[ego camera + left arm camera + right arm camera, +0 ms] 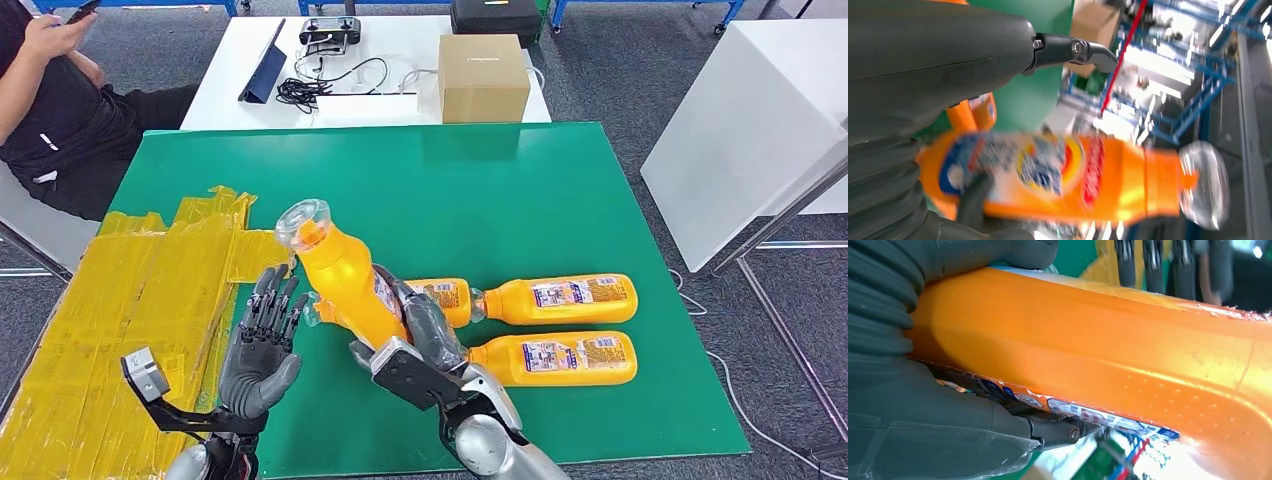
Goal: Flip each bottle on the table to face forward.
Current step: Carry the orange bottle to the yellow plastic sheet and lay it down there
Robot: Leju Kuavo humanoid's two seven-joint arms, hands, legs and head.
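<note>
- Four orange bottles are on or above the green table [560, 180]; one is lifted, three lie on their sides.
- Lifted bottle [345, 280]: gripped around its lower body by the right hand [425, 335], raised off the table surface and tilted, clear cap [303, 222] uppermost and leaning toward the robot's left; in the head view its plain orange back faces the camera, with a strip of label visible at the edge by the hand.
- Right hand: fingers wrapped around the bottle, thumb on one side and darker fingers on the other; the right wrist view shows the orange body [1108, 345] pressed against the palm, label edge just beside the thumb.
- Left hand [262, 345]: held upright just beside the lifted bottle, palm turned toward it, fingers extended and apart; it holds nothing; whether the fingertips touch the bottle cannot be told.
- Left wrist view: the printed front label [1048, 167] of the lifted bottle faces this camera; picture blurred, cap [1205, 185] visible at one end.
- Half-hidden bottle [445, 298]: lies on the table partly behind the right hand, label up.
- Upper long bottle [560, 298]: lies on its side, cap pointing toward the half-hidden bottle, label up.
- Lower long bottle [555, 360]: lies on its side just beside and parallel to the upper one, label up.
- Yellow taped sheet [130, 300]: covers the table's left part.
- White table [400, 60] beyond: carries a cardboard box [483, 78], cables and a tablet.
- Person [50, 110]: seated at the far left, holding a phone.
</note>
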